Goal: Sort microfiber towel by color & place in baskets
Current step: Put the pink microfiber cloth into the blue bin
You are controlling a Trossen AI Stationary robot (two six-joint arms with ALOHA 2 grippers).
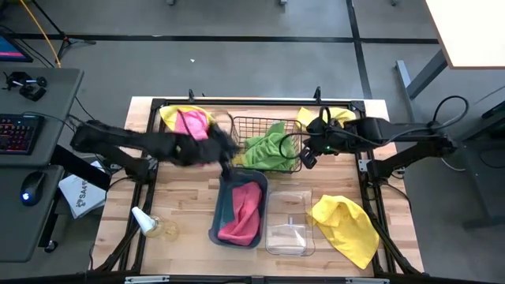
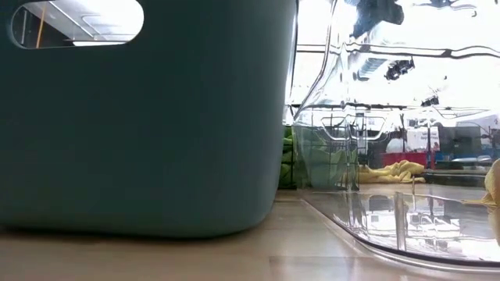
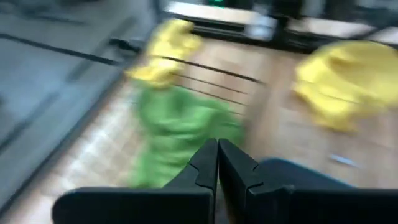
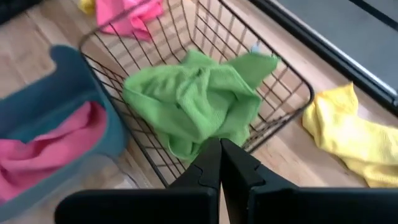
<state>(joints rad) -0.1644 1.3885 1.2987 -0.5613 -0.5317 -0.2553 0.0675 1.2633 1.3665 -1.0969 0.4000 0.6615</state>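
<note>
We see the left hand (image 1: 225, 158) over the tabletop (image 1: 189, 205) between the black wire basket (image 1: 264, 125) and the teal bin (image 1: 222, 203), just above the bin's far end. Its fingers (image 3: 205, 165) are pressed together, nothing between them. The left wrist view is motion-blurred.

The right hand (image 1: 304, 151) sits at the wire basket's right edge. In its wrist view its fingers (image 4: 235, 167) are closed tip to tip and empty, poised over the basket's near rim.

A lime green towel (image 1: 268, 150) lies crumpled inside the wire basket (image 4: 261, 74), draping toward one wall; same towel in the right wrist view (image 4: 199, 99).

A pink towel (image 1: 245, 209) fills the teal bin; we also see it from the right wrist (image 4: 50, 146). The clear bin (image 1: 290, 217) stands just beside the teal bin on its right; we cannot tell whether anything lies in it.

On the tabletop: a pink towel on top of a yellow one (image 1: 189, 122) at the far left corner, touching each other. A yellow towel (image 1: 331, 117) at the far right, beside the wire basket. Another yellow towel (image 1: 347, 225) near the front right, beside the clear bin.

The low view shows the teal bin wall (image 2: 141, 125) up close and the clear bin (image 2: 375, 195) beside it.

A small bottle (image 1: 150, 225) lies at front left.
</note>
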